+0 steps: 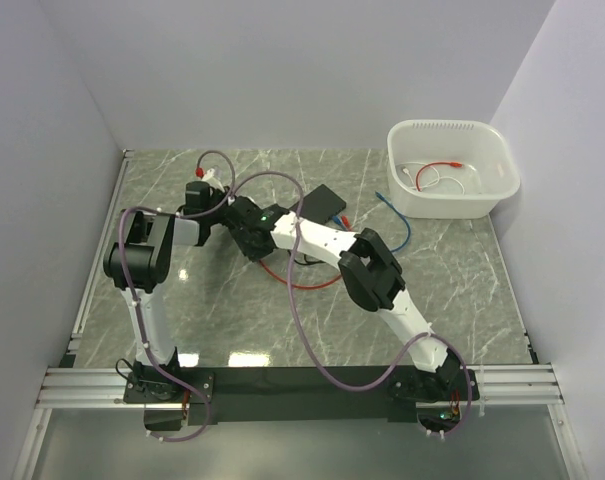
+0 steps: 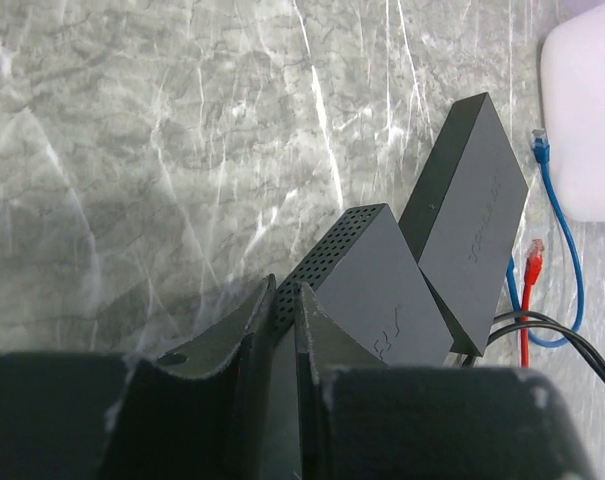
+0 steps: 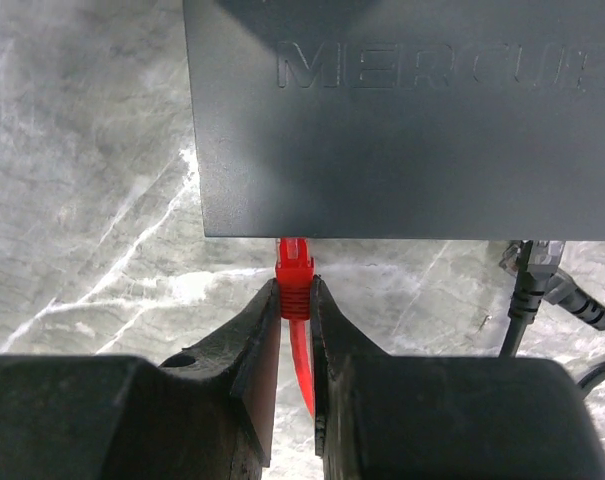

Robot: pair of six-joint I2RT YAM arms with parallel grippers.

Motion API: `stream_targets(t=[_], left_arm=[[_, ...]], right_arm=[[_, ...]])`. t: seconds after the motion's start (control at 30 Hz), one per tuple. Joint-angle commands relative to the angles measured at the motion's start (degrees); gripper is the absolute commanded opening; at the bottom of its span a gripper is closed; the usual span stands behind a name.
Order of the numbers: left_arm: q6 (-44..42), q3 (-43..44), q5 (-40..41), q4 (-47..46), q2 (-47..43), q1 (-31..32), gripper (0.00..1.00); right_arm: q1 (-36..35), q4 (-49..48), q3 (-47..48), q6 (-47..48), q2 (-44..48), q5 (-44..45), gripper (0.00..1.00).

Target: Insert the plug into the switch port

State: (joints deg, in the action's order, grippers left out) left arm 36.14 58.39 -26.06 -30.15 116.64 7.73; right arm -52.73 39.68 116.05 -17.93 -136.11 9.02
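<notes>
The switch (image 3: 402,120) is a dark grey box with raised lettering; it fills the top of the right wrist view. My right gripper (image 3: 295,290) is shut on the ribbed boot of a red plug (image 3: 294,268). The plug's tip meets the switch's near edge; the port itself is hidden under that edge. The red cable (image 3: 302,360) trails back between the fingers. My left gripper (image 2: 282,300) is shut on the edge of a dark box with a perforated side (image 2: 367,290). In the top view both grippers meet near the table's middle left (image 1: 237,225).
A second dark box (image 2: 472,215) lies just behind, also in the top view (image 1: 327,203). A loose red plug (image 2: 531,265) and a blue cable (image 2: 557,230) lie beside it. Black cables (image 3: 522,300) leave the switch. A white tub (image 1: 452,170) stands at the back right.
</notes>
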Motion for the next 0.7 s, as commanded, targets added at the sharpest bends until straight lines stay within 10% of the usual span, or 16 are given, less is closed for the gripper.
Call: stream_targets(t=[0.0, 0.67], left_arm=[[-1.33, -3.46, -7.07, 16.18, 3.33, 5.02, 0.18], [-2.65, -2.49, -6.19, 17.85, 3.33, 5.90, 0.15]], right_arm=[[5.71, -14.47, 7.95, -2.36, -0.37, 6.99, 0.00], [8.61, -16.73, 11.05, -5.97, -4.69, 5.13, 0.00]])
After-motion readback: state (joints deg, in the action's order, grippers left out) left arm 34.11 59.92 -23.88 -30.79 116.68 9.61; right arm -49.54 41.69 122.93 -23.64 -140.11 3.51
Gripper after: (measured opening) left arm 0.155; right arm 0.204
